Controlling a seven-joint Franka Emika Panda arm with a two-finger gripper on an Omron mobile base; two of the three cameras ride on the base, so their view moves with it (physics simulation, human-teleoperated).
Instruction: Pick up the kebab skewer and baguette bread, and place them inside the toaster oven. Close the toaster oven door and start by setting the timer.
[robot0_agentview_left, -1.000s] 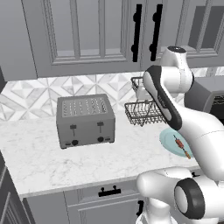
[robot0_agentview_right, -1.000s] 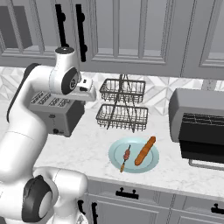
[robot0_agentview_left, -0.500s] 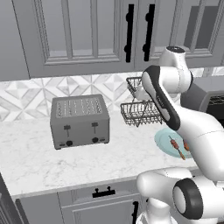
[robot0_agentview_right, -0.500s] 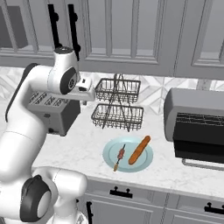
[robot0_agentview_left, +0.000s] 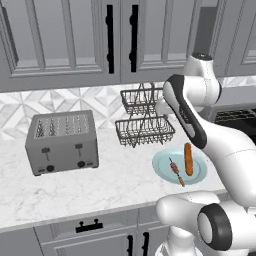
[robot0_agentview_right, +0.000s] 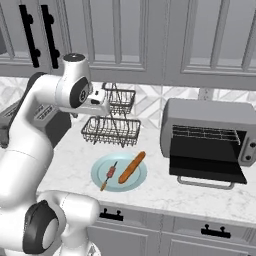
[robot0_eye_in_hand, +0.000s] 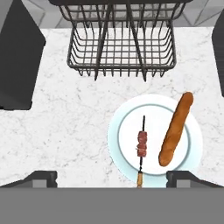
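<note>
- The end effector (robot0_eye_in_hand: 111, 177) is hanging released above the table (robot0_eye_in_hand: 65, 131), its two dark fingertips (robot0_eye_in_hand: 41, 177) spread wide and grasping nothing.
- Directly beneath it, the kebab skewer (robot0_eye_in_hand: 141, 151) is lying on the pale plate (robot0_eye_in_hand: 127, 120); in the hand view its long axis is running almost straight away from the end effector, and its near tip is sitting a little toward the right fingertip.
- The baguette (robot0_eye_in_hand: 175, 129) is resting just beside the skewer on the same plate, angled slightly off the skewer's line, apart from it.
- Judging from this, a straight descent with a small sideways shift would be putting the fingers on either side of the thin stick, closing across its axis.
- Farther off, a wire rack (robot0_eye_in_hand: 120, 43) is standing beyond the plate.
- Off to the right, the toaster oven (robot0_agentview_right: 207, 137) is sitting with its door already lowered, well apart from the plate.
</note>
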